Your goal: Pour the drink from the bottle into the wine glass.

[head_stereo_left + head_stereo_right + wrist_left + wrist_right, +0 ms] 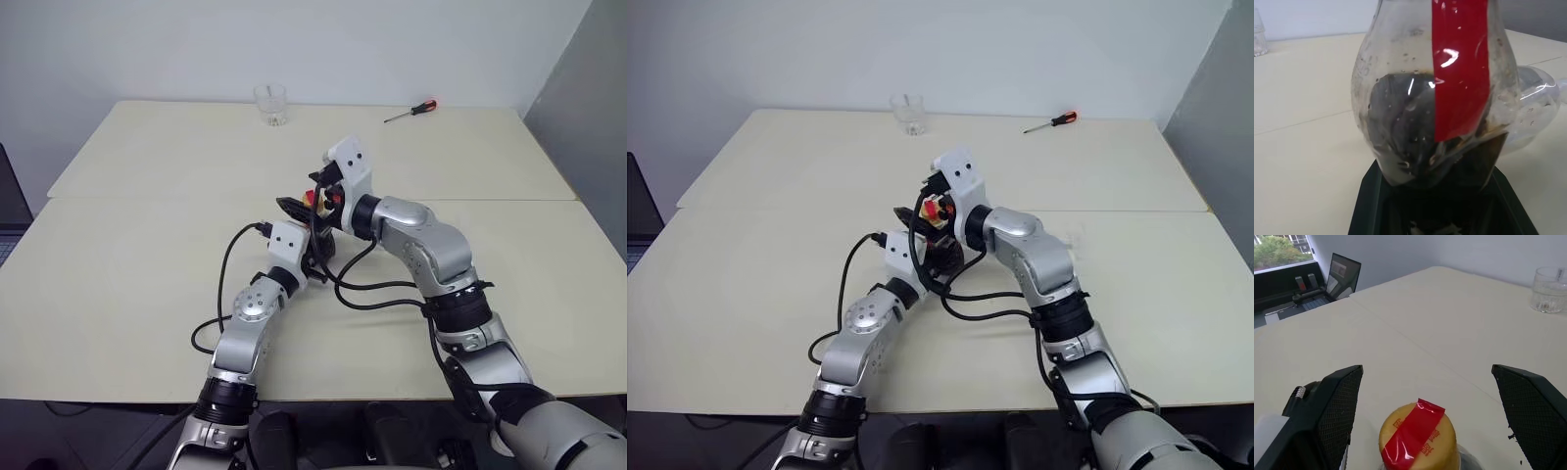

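Two containers concern us. The bottle (1430,98), partly filled with dark drink (1400,132), stands mid-table (147,196), pinched by our left end effector (1440,205); a wine glass bowl (1535,107) shows just behind it. Our right end effector (1425,416) is spread wide around the yellow cap (1418,435). A clear tumbler (270,104) stands at the far edge.

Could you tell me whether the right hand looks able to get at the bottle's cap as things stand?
Probably yes. The right hand is open, its fingers standing on either side of the yellow cap with nothing between. The left hand holds the bottle upright.
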Available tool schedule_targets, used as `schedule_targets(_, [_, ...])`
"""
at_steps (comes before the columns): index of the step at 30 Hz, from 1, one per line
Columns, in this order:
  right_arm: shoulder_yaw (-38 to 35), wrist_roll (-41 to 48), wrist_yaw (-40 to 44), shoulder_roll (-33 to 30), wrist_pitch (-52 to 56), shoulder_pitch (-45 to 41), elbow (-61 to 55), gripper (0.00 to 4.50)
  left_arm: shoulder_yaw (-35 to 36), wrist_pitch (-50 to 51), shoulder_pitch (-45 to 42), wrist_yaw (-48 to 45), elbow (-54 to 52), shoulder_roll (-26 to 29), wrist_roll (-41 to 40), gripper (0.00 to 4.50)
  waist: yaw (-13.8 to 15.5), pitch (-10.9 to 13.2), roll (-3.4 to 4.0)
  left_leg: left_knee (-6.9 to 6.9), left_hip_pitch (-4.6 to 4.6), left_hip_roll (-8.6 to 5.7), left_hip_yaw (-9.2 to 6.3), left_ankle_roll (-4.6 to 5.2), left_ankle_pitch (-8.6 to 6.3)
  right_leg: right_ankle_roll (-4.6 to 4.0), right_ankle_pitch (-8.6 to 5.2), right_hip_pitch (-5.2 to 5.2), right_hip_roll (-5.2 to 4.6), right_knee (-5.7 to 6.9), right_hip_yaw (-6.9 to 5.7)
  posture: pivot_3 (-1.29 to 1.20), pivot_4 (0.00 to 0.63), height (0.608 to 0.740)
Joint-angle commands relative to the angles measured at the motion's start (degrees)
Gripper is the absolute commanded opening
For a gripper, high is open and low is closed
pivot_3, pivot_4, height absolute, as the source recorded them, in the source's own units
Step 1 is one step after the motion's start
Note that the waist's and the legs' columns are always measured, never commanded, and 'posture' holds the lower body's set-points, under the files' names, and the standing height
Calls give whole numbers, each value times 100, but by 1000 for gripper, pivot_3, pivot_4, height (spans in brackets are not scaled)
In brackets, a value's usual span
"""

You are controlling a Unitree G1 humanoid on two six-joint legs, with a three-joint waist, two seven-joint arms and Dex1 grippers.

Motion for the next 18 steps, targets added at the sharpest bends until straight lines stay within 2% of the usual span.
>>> schedule_targets(1, [-92,-85,-113,37,-195,-208,6,4500,11,-105,-168,22,-278,-52,-20,819,0,0,0,0,0,0,0,0,0,0,0,0,0,0,0,0,150,740])
schedule_targets(12, [-235,-182,-60,-270,-379,-181,291,4500,19,-139,-150,12,-288,-45,-19,818,-9,0,0,-1,0,0,0,0,0,0,0,0,0,-1,0,0,150,740])
schedule_targets(18, [-319,-69,82,-494,-247,-46,-32,4500,1,-167,-131,13,-280,-33,-10,791,-11,0,0,-1,0,0,0,0,0,0,0,0,0,0,0,0,150,740])
